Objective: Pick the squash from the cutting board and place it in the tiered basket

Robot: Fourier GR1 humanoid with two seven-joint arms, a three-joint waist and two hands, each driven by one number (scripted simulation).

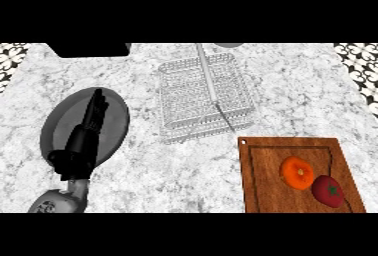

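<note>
**kitchenbot_fan:** Squash (297, 173) hasn't gone anywhere. It's the orange one, sitting on the cutting board (273, 192) at the lower right, with a red tomato (328, 191) touching it or very nearly, on the side toward the board's near right corner. Nothing is holding it. My read is that the pick hasn't started at all.

**wirerack_guy:** Agreed. The only hand I can see is the left hand (94, 117), way over on the left above a grey plate (63, 120). Fingers are straight and pointing away from the robot, holding nothing, and it's well apart from the board. The right hand doesn't show anywhere.

**kitchenbot_fan:** So the next move is probably a reach to the board. The right hand would be the natural one since the board's on that side. It'd need to come down on the squash without knocking the tomato, and that looks tight.

**wirerack_guy:** What about the containers? The tiered basket (193, 112) is the wire thing in the middle, beyond the board and a bit left, with a post going up through it. I can't see anything in it. The plate looks bare too, though the hand covers part of it.

**kitchenbot_fan:** After the grab it's a short carry up and left, then a drop past the post.
</note>
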